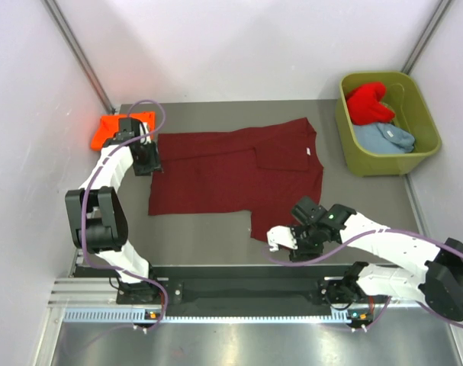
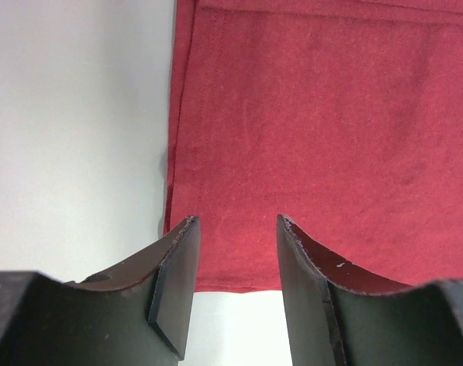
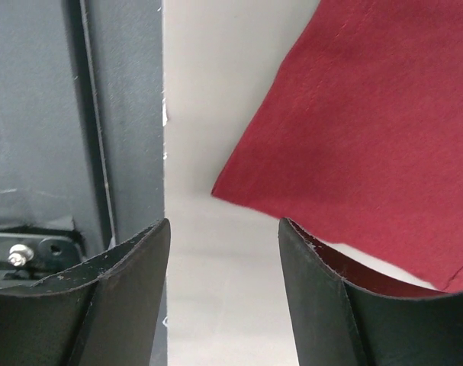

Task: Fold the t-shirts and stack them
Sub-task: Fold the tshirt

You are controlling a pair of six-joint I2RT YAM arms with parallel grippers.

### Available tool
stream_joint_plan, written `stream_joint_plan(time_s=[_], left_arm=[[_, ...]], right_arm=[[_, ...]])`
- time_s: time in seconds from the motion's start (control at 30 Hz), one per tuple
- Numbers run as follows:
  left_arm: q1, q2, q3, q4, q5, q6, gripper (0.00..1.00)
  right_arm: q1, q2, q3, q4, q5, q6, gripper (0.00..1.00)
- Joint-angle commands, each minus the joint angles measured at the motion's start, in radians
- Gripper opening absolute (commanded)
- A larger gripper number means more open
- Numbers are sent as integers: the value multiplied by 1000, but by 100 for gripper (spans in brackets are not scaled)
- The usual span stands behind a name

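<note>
Left pincer [image 2: 235,221] and right pincer [image 3: 223,223] gape empty at edges of the maroon shirt [image 1: 231,171]; each should pinch cloth squarely before folding.

Your left arm [image 1: 109,164] and right arm [image 1: 391,242] are built alike. Each has smooth white shell links set between bulky black joints, and a loose lilac cable [image 1: 162,114] trails along it. Your left tool [image 2: 235,225] and right tool [image 3: 223,225] each end in two dark, matte, curved fingers [image 2: 174,282] with thin edges nicked and scuffed pale.
</note>
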Motion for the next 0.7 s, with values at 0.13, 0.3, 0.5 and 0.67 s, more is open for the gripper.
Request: stream_joint_plan(time_s=[0.13,0.3,0.5,0.67], left_arm=[[16,28,36,-5,27,-15,48],[19,51,51,-19,32,-17,48],[36,67,73,-40,42,-14,47],[47,80,71,-52,47,-15,47]], right_arm=[[26,46,34,72,-20,-9,59],[46,86,31,92,-20,-18,58],[55,140,29,123,-8,-29,54],[55,164,-9,152,31,-58,48]])
